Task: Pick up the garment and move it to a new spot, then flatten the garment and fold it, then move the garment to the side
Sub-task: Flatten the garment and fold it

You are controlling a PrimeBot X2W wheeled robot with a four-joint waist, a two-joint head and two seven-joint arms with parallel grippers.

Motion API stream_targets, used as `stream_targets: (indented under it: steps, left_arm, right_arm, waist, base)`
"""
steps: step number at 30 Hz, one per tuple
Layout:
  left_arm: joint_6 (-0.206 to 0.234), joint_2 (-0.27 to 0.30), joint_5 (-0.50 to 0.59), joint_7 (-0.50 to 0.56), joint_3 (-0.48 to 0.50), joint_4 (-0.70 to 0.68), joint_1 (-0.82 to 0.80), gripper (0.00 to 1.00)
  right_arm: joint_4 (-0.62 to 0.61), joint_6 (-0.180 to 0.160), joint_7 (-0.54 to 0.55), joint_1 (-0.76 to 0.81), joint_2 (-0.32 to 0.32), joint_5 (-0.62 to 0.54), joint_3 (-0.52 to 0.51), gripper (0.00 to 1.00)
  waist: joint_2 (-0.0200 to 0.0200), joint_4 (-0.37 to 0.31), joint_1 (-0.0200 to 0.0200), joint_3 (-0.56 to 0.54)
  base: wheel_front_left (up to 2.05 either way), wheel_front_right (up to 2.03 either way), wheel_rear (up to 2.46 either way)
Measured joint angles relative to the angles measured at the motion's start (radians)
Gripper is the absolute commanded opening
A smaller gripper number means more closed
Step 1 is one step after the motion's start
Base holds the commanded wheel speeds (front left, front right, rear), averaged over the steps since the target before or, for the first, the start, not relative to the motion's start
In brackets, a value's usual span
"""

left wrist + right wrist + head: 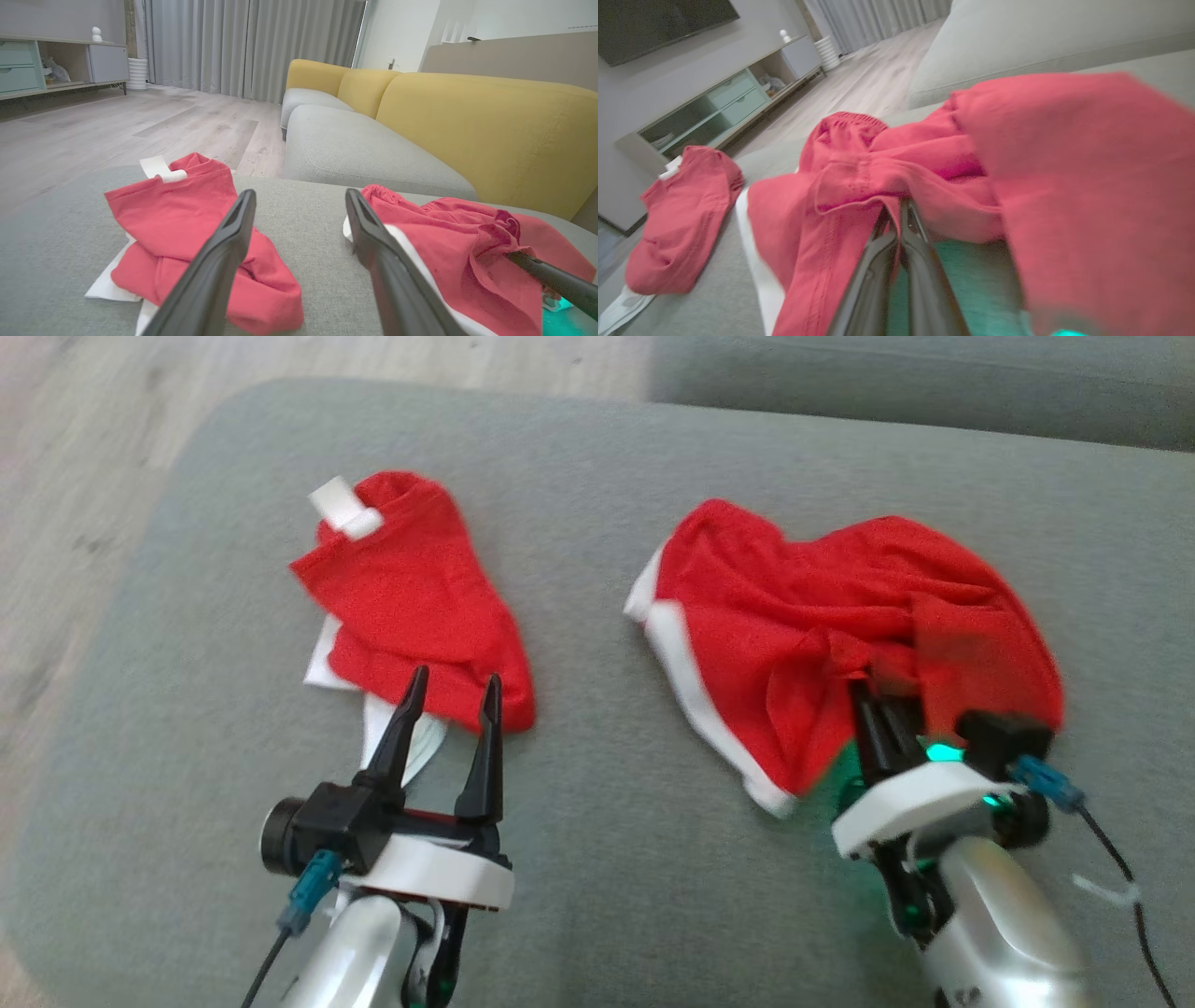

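Stretching wide under everything is a soft grey seat (597,859). Behind it, in the left wrist view, stands a yellow sofa (481,126). Two red clothes lie on the grey seat, well apart from each other.

The bigger red garment (840,597) lies on the robot's right side. It is crumpled and has a white band along its left edge. The smaller red garment (411,588) lies on the robot's left side. It is bunched up, with white cloth peeking out from under it.

The right pincer (882,714) is closed tight on a fold at the near edge of the bigger red garment. The cloth hangs over its tips. In the right wrist view its two dark fingers (878,266) press together with red cloth pinched between them. A green light (943,753) glows at its base.

The left pincer (456,679) is wide open and holds nothing. Its tips sit at the near edge of the smaller red garment, but it is hard to tell if they touch it.

A little white tag (344,509) sticks out at the far end of the smaller red garment.
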Motion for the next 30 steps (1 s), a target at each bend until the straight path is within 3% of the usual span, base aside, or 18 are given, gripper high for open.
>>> stream_targets:
  steps: [6, 12, 17, 18, 19, 24, 30]
  left_arm:
    - [-0.009, -0.006, 0.010, 0.000, 0.018, -0.001, 0.016, 1.00]
    - [-0.018, -0.014, 0.028, -0.001, 0.019, 0.000, 0.027, 1.00]
    - [-0.026, -0.017, 0.035, -0.001, 0.019, 0.002, 0.027, 1.00]
    - [-0.026, -0.018, 0.035, -0.001, 0.019, 0.002, 0.026, 1.00]
    - [-0.026, -0.019, 0.035, -0.001, 0.020, 0.002, 0.026, 1.00]
    - [-0.027, -0.022, 0.035, -0.001, 0.025, 0.006, 0.026, 1.00]
    - [-0.027, -0.023, 0.046, -0.001, 0.042, -0.001, 0.026, 1.00]
  right_arm:
    - [-0.046, 0.000, -0.001, 0.071, 0.001, -0.110, -0.133, 0.00]
    - [-0.151, 0.000, 0.125, 0.121, 0.003, -0.295, -0.342, 0.00]
    - [-0.184, 0.000, 0.201, 0.119, 0.004, -0.379, -0.487, 0.00]
    - [-0.185, 0.000, 0.216, 0.119, 0.004, -0.394, -0.515, 0.21]
    - [-0.187, 0.000, 0.219, 0.119, 0.006, -0.409, -0.541, 1.00]
    - [-0.234, 0.000, 0.188, 0.108, 0.008, -0.437, -0.594, 1.00]
    - [-0.333, 0.000, 0.058, 0.098, 0.008, -0.368, -0.469, 1.00]
  waist:
    - [0.0000, -0.062, 0.0000, -0.024]
    - [0.0000, -0.121, -0.0001, -0.047]
    - [0.0000, -0.124, 0.0000, -0.040]
    - [0.0000, -0.125, 0.0000, -0.038]
    - [0.0000, -0.126, 0.0000, -0.036]
    - [0.0000, -0.135, 0.0000, -0.033]
    - [0.0000, -0.168, 0.0000, -0.035]
  base:
    - [0.00, 0.00, 0.00]
    - [0.00, 0.00, 0.00]
    - [0.00, 0.00, 0.00]
    - [0.00, 0.00, 0.00]
    - [0.00, 0.00, 0.00]
    - [0.00, 0.00, 0.00]
    - [0.00, 0.00, 0.00]
